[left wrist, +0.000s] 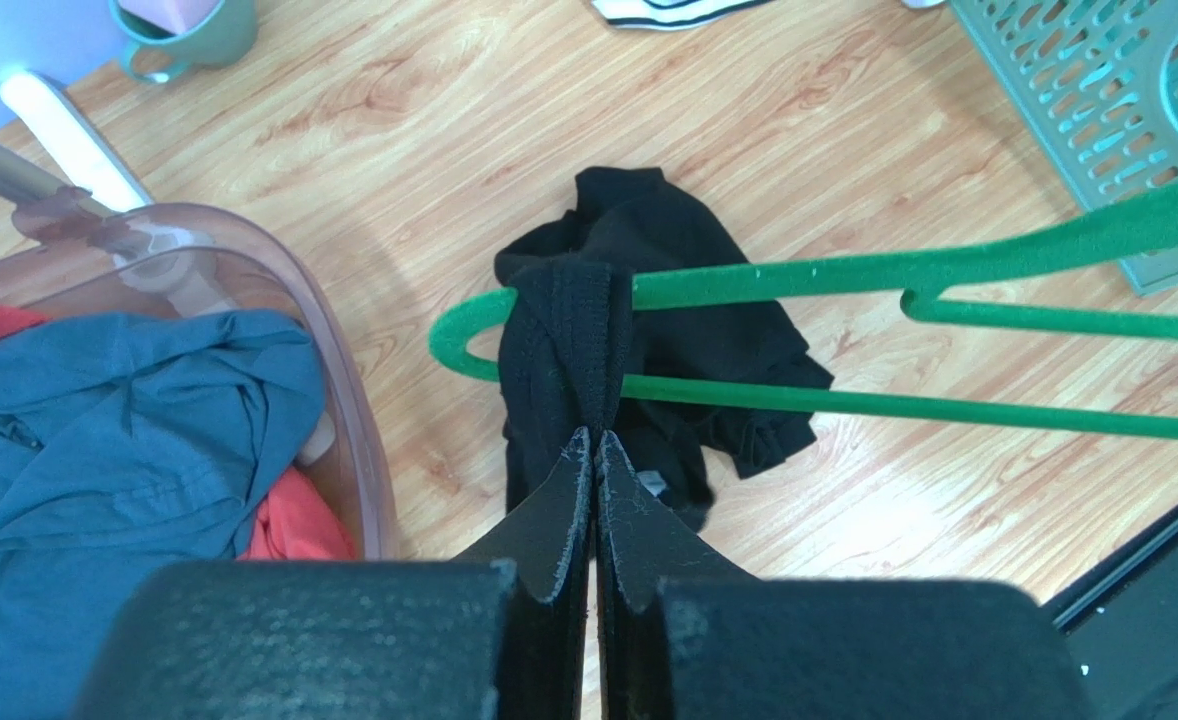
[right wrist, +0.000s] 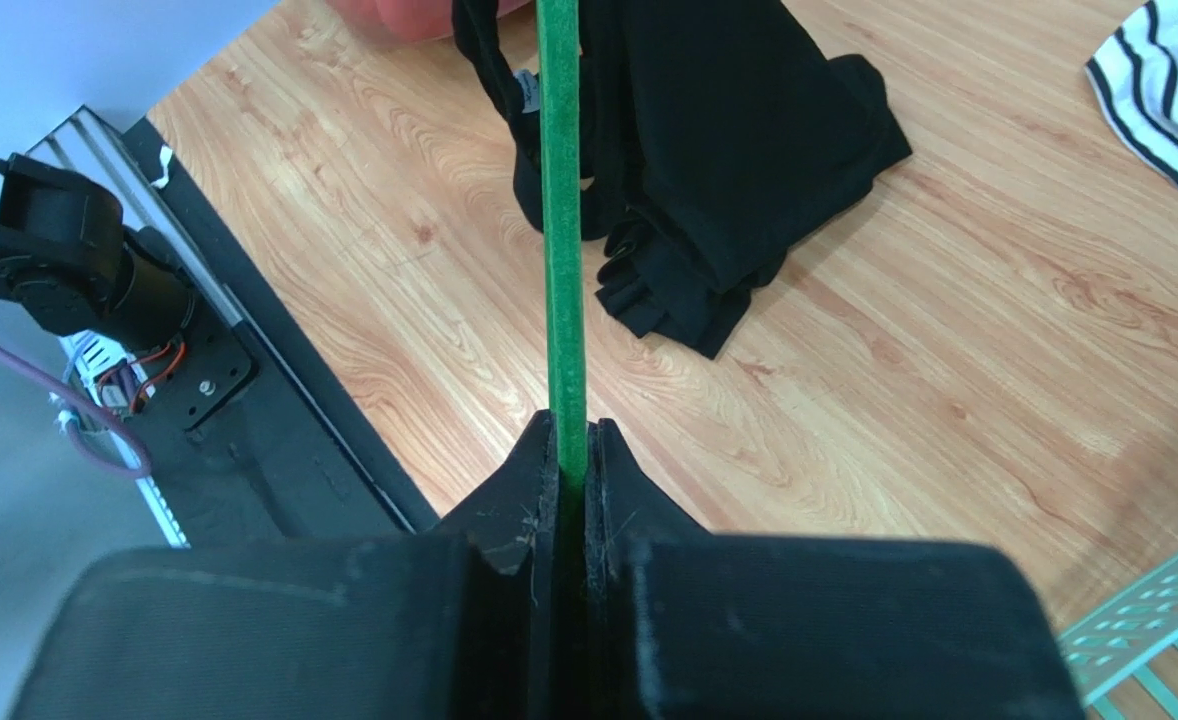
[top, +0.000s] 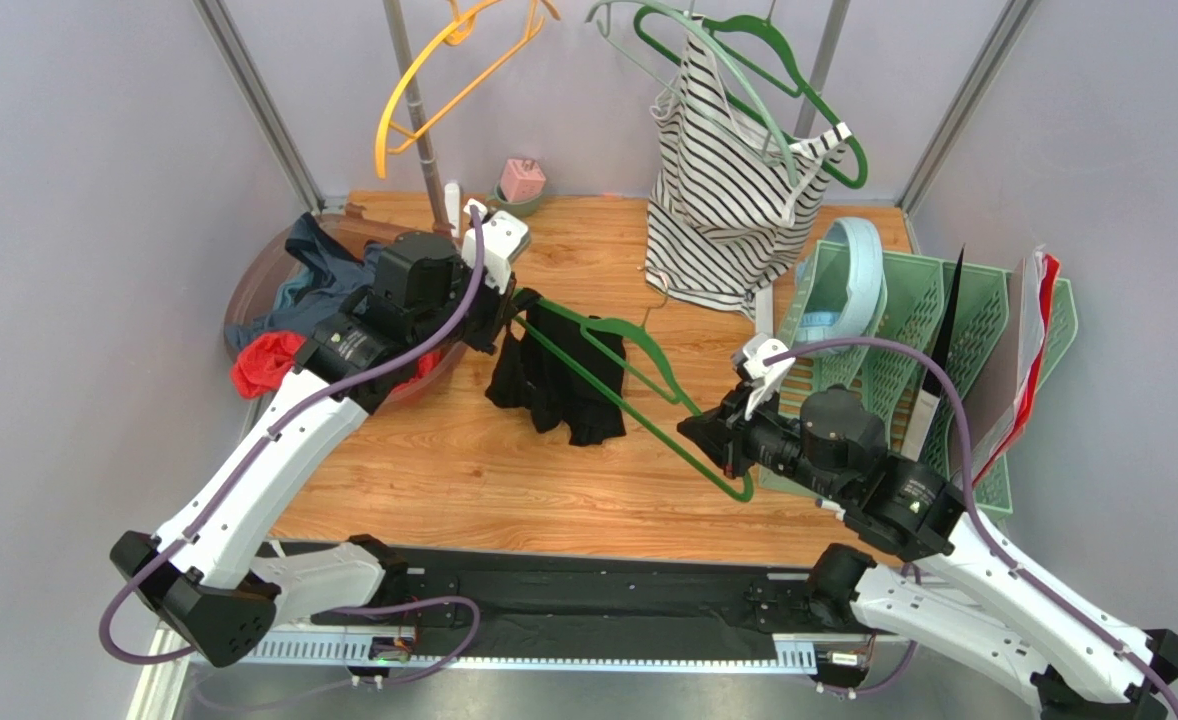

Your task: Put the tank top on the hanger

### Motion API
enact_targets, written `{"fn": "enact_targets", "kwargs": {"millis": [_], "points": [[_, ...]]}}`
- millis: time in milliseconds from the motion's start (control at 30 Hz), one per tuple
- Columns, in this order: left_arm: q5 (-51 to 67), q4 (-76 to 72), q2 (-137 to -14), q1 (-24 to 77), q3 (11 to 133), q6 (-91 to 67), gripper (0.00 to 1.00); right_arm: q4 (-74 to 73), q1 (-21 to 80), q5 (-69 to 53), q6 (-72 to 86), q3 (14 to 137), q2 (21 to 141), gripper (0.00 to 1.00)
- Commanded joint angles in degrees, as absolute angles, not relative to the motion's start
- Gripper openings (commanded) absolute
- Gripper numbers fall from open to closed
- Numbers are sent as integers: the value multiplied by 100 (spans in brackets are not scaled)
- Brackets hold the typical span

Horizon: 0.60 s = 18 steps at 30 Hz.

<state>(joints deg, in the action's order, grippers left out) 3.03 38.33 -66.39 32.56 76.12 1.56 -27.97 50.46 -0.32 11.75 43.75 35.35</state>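
– How many hangers are you counting?

– Four. The yellow-orange hanger (top: 445, 75) is hanging up at the back, and the pale mint hanger (top: 730, 83) and a second dark green hanger (top: 828, 128) are hanging beside it with the striped top (top: 730, 195). The hanger (top: 685, 453) (left wrist: 791, 276) (right wrist: 561, 225) that matters is being held low over the table (top: 445, 465) between the two arms.

– Who is holding what?

– The right gripper (top: 708, 435) (right wrist: 576, 443) is clamping its fingers tight on the hanger's sloping shoulder. The left gripper (top: 513, 308) (left wrist: 595, 443) is pinching, fully closed, a band of the tank top (top: 558, 383) (left wrist: 670, 255) (right wrist: 730, 135) where it is looping over the hanger's rounded end.

– And the rest of the tank top?

– It is drooping from that end in a bunch. Whether it is touching the wood, I cannot tell.

– Containers?

– I am seeing three. The translucent tub (top: 250, 285) (left wrist: 347, 390) on the left is holding a blue-grey garment (top: 317, 270) (left wrist: 99, 435) and a red cloth (top: 265, 360) (left wrist: 287, 518). The small cup (top: 523, 183) (left wrist: 190, 30) at the back is carrying something pink. The green slotted basket (top: 911, 315) (left wrist: 1121, 90) on the right is holding a pale blue loop and a few upright pieces I cannot make out.
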Motion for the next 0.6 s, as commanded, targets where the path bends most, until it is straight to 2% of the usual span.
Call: {"fn": "enact_targets", "kwargs": {"millis": [0,267,567], "points": [[658,3622,-6425,3190,7594,79,0,-2093,5062,431,1204,4386,3436,0],[1274,3191,-6477,3190,7611,26,0,-1626,5080,-219,1274,4210,3586,0],[2021,2619,-6188,3190,7269,-141,0,-1617,5133,-220,1292,4157,3656,0]]}}
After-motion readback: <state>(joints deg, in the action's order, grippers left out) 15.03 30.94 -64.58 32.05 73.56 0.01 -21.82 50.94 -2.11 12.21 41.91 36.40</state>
